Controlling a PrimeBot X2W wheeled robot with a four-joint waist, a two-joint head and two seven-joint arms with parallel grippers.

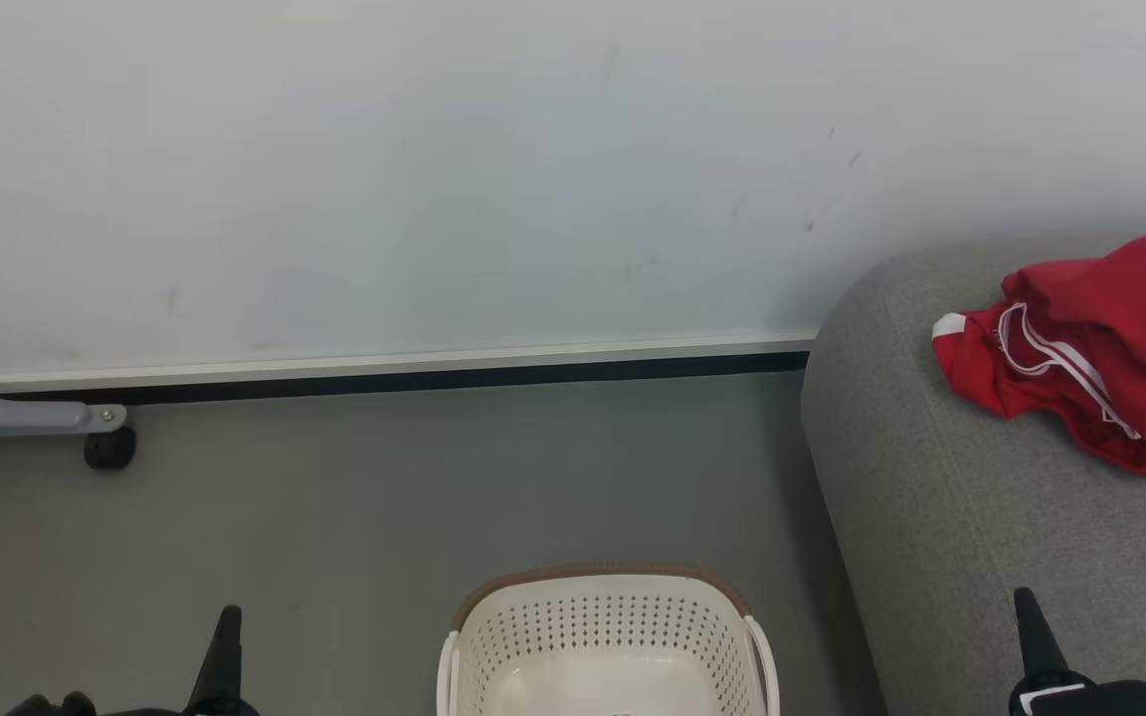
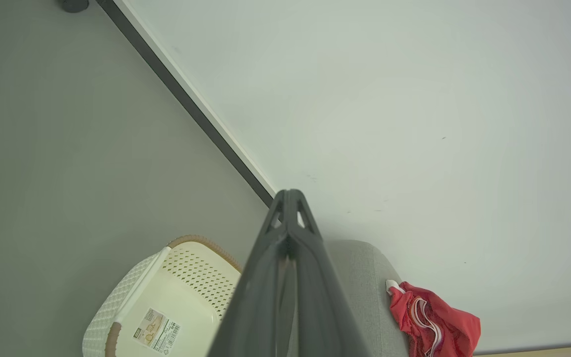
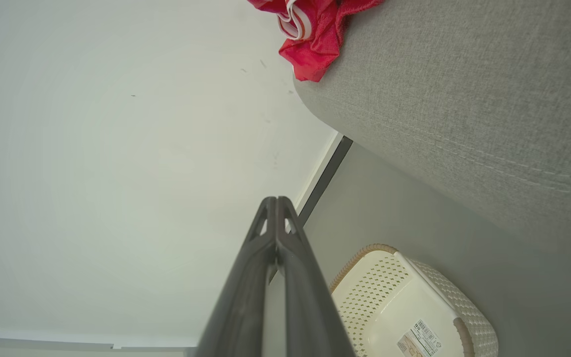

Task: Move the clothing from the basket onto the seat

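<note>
One label (image 2: pixel 157 331) in basket (image 2: pixel 194 270), print unreadable

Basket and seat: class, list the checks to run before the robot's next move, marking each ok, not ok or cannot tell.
1. Basket free of clothing: ok, just a label inside.
2. Red clothing lies on the grey seat: ok.
3. Left gripper shut, empty: ok.
4. Right gripper shut, empty: ok.
5. All of the clothing on the seat: cannot tell, the head view's edge cuts it off.
</note>
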